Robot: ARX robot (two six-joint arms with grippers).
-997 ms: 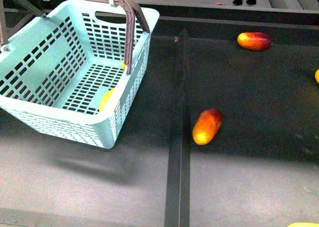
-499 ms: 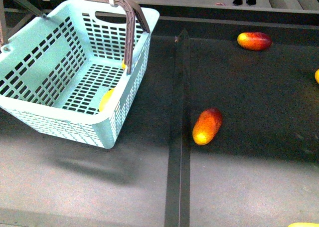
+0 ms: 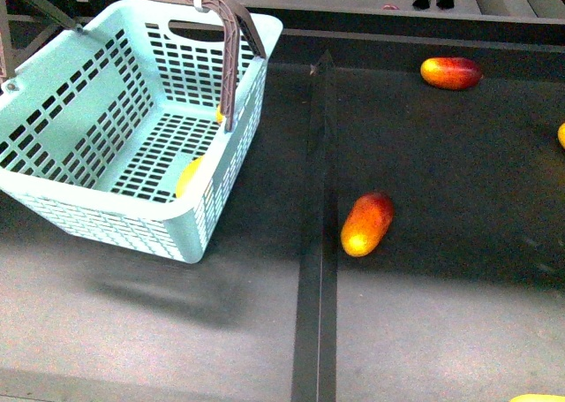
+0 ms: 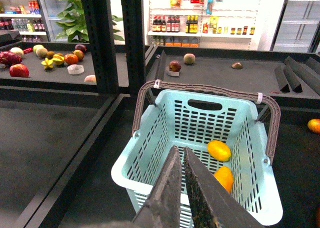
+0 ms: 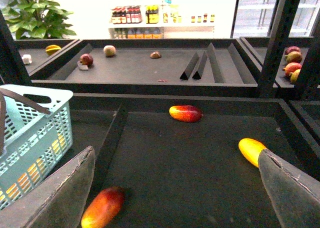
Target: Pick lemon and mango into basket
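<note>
The left jaws (image 4: 182, 160) are clenched, their two dark fingers pressed together with nothing between them, hanging above the near rim of the basket (image 4: 165, 138). The right jaws (image 5: 175, 188) are released, their grey fingers wide apart at either side of the right wrist view, holding nothing.

Inside the basket lie two yellow-orange fruits: the lemon (image 4: 219, 150) on the slotted floor, and another fruit (image 4: 224, 178) just beside it against the wall. In the front view the basket (image 3: 53, 203) stands at the table's left, brown handles up.

Right of the table's dark divider strip (image 3: 318, 199) lies a red-yellow mango (image 3: 367, 223), just beside the strip. A second mango (image 3: 451, 72) lies well apart at the far right. A yellow fruit (image 5: 251, 150) sits near the right finger.

Shelves of bottles (image 4: 170, 23) stand far behind; their labels are too small to read.
</note>
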